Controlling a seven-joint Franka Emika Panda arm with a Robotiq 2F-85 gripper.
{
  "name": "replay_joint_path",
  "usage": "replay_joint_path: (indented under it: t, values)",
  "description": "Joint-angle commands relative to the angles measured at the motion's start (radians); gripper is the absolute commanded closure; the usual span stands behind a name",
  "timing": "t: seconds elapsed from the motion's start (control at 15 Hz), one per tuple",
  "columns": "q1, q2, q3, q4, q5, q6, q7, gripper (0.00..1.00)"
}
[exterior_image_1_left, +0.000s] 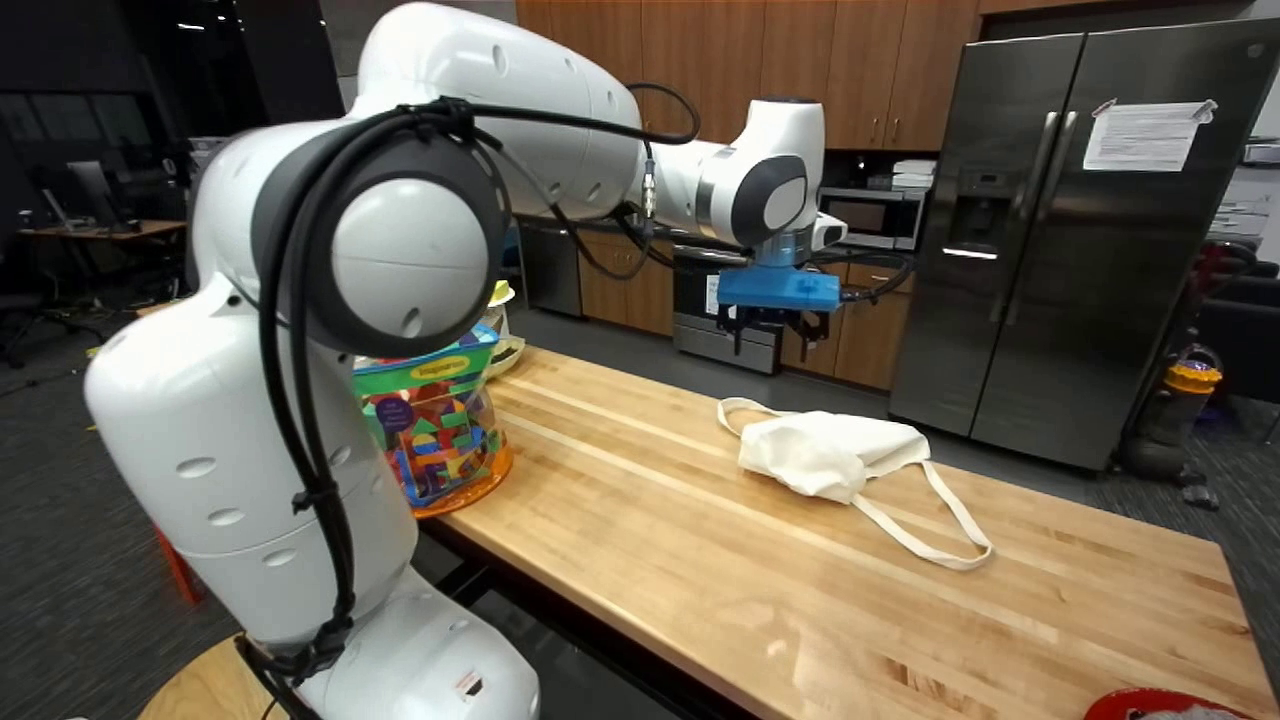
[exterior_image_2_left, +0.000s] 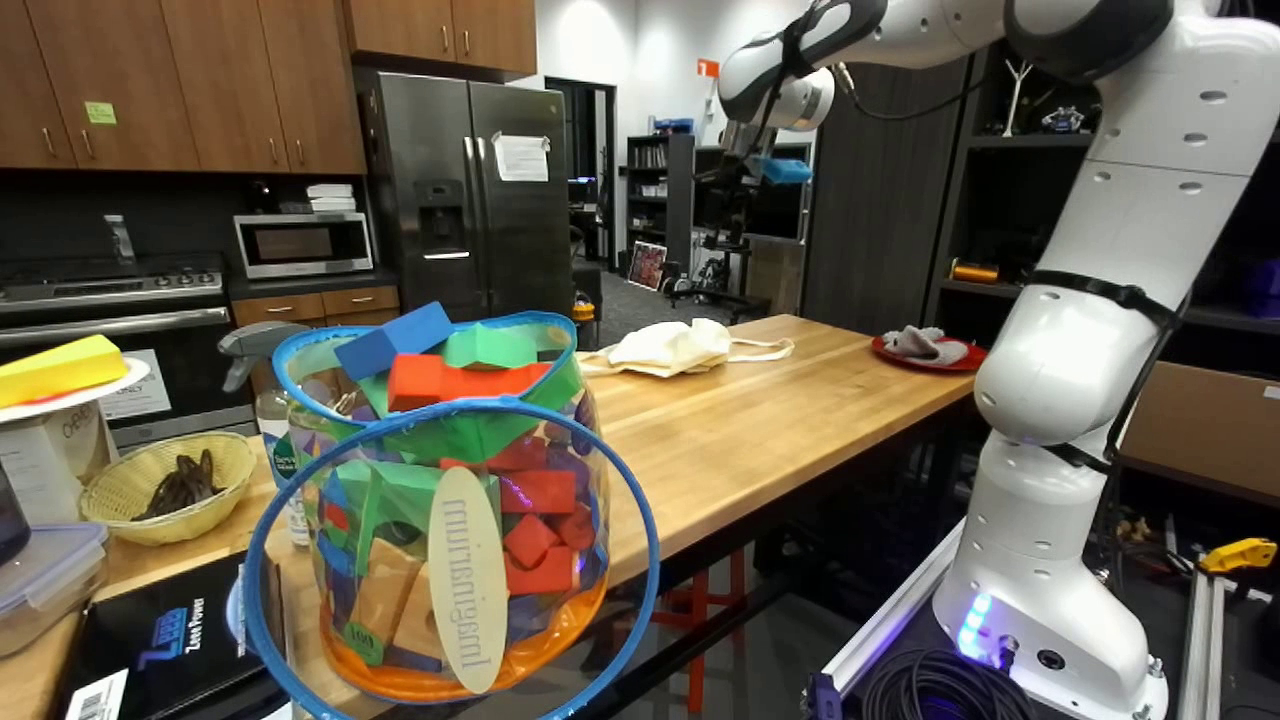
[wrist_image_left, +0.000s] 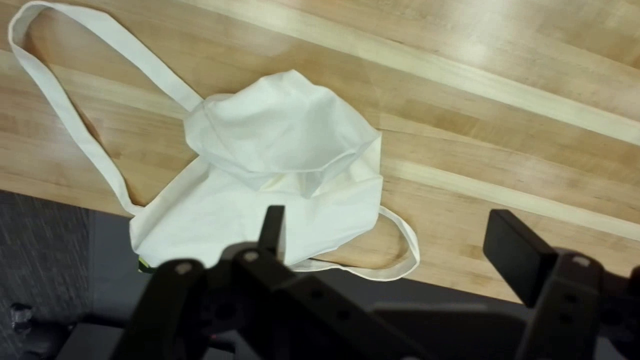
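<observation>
The fingers (wrist_image_left: 520, 260) stand wide apart in the air above the white bag (exterior_image_1_left: 825, 450), with a gap between. The bag lies crumpled along a long edge of the tabletop (exterior_image_1_left: 640, 500); in the wrist view its body crosses that edge line. A broad stretch of tabletop runs to the opposite edge, between the block tub (exterior_image_1_left: 440, 430) and the red plate (exterior_image_2_left: 975, 358).
</observation>
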Motion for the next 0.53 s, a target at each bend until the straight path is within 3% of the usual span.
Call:
replay_joint_path:
  t: [0.0, 0.47]
  values:
    - [-0.032, 0.108, -0.004, 0.095, 0.006, 0.021, -0.037, 0.00]
    - [-0.086, 0.213, 0.012, 0.163, -0.012, 0.028, -0.087, 0.00]
